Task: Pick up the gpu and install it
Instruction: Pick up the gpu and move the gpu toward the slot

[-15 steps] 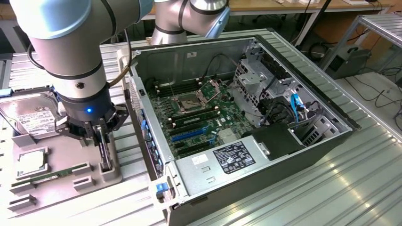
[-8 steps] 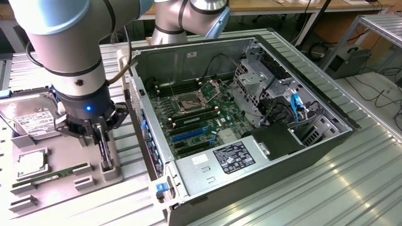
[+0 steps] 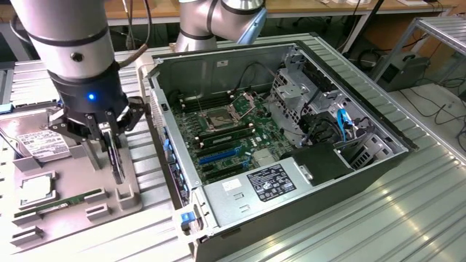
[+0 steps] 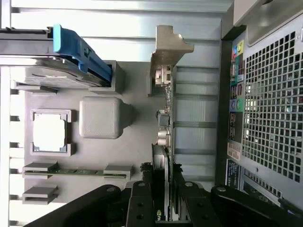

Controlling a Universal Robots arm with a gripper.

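The gpu [image 3: 117,159] is held on edge in my gripper above the grey parts tray [image 3: 73,218], at the exterior view's left beside the open computer case [image 3: 291,136]. My gripper [image 3: 106,164] reaches straight down over it, one finger on each side of the card. The wrist view has the gpu [image 4: 166,99] edge-on, with its silvery bracket [image 4: 169,47] at the far end. There my gripper [image 4: 164,201] has its black fingers [image 4: 142,198] pressed against both faces of the card. The card has risen out of its slot.
The tray also carries a hard drive [image 3: 40,144] with a blue handle [image 4: 80,49], a processor [image 3: 36,188] and a green memory stick [image 3: 62,206]. Inside the case lies the motherboard with blue expansion slots [image 3: 218,155]. The case's perforated rear panel [image 4: 272,104] stands close beside the card.
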